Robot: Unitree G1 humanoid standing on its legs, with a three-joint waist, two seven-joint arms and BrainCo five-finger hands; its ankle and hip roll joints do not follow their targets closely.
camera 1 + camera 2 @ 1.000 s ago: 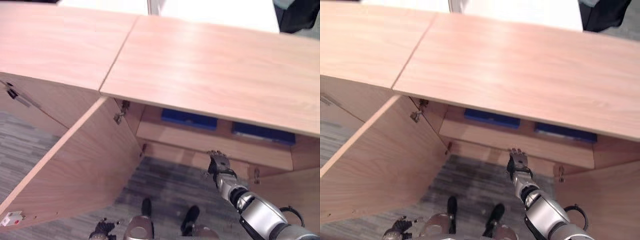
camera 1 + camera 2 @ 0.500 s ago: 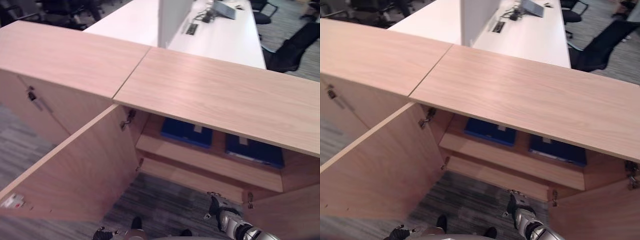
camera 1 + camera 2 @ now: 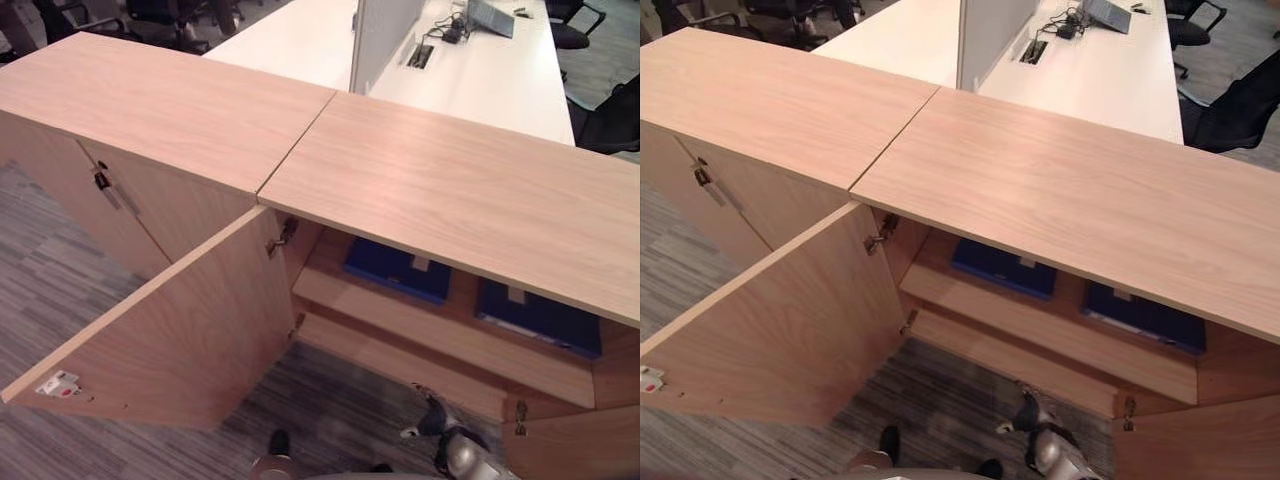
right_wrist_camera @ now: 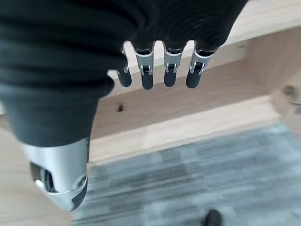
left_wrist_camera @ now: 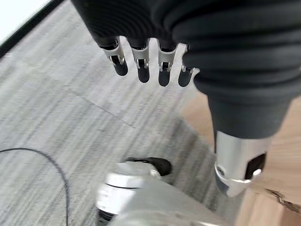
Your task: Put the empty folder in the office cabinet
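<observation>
Two blue folders lie flat on the upper shelf inside the open office cabinet (image 3: pixel 450 190): one on the left (image 3: pixel 395 270), one on the right (image 3: pixel 540 320). I cannot tell which of them is empty. My right hand (image 3: pixel 438 422) hangs low in front of the cabinet's bottom shelf, below and apart from the folders. In its wrist view the right hand (image 4: pixel 146 70) has straight fingers and holds nothing. My left hand (image 5: pixel 142 66) is open over the grey carpet, also with nothing in it.
The cabinet's left door (image 3: pixel 170 340) swings far out over the carpet; the right door (image 3: pixel 575 445) stands open at the lower right. A shut cabinet with a handle (image 3: pixel 105 185) adjoins on the left. Behind stand a white desk (image 3: pixel 470 60) and office chairs.
The whole picture has shifted, so the camera has moved back and up. My right hand has moved away from the shelf edge. The folders have stayed put.
</observation>
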